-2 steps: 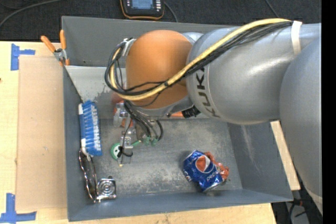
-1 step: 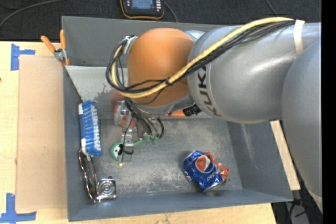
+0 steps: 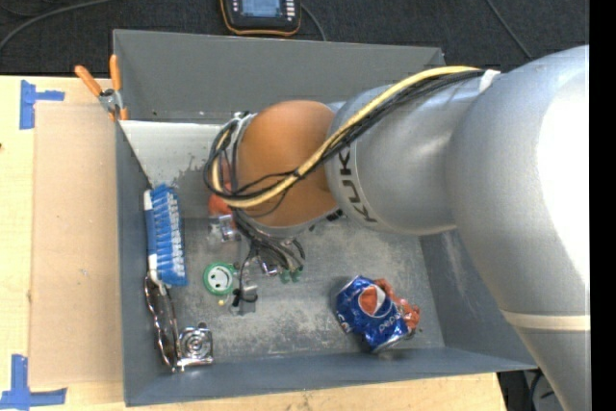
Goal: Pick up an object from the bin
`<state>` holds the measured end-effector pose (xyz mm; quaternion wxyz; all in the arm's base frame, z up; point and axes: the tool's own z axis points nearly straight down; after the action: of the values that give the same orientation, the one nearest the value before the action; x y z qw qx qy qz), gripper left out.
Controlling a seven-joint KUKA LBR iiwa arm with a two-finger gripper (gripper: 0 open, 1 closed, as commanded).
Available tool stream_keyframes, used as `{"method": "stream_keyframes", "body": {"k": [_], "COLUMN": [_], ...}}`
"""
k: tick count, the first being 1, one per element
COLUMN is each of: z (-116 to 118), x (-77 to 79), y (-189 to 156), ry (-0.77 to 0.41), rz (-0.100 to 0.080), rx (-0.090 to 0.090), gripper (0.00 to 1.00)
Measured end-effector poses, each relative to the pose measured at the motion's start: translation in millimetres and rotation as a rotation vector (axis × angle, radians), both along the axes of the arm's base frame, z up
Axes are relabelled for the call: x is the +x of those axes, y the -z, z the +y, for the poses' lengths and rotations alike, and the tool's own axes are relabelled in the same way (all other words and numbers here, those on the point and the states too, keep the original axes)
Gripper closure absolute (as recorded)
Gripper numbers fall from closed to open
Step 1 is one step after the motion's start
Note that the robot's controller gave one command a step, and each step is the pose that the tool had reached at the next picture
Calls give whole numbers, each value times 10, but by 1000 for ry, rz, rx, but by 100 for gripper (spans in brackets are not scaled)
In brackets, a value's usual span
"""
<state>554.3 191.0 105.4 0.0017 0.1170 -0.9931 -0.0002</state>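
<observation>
My gripper (image 3: 258, 272) hangs low over the left middle of the bin floor, under the arm's orange cover. Just to its left, close beside it, lies a small round green and white thing (image 3: 219, 278). A blue brush (image 3: 166, 236) lies lengthwise along the left wall, a little further left. I see nothing between the gripper's parts that I can make out as held.
A crushed blue Pepsi can (image 3: 373, 311) lies at the front right of the floor. Metal tongs (image 3: 160, 318) with a round metal piece (image 3: 196, 343) lie in the front left corner. The arm covers the bin's back and right.
</observation>
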Motion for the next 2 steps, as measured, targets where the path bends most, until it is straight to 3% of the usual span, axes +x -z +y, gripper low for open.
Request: {"method": "stream_keyframes", "body": {"k": [1,2], "z": [4,11], "x": [52,-147], "y": [362,53], "ry": [-71,-118], "rz": [-6,1], "rx": [3,0], "gripper": [0,0]}}
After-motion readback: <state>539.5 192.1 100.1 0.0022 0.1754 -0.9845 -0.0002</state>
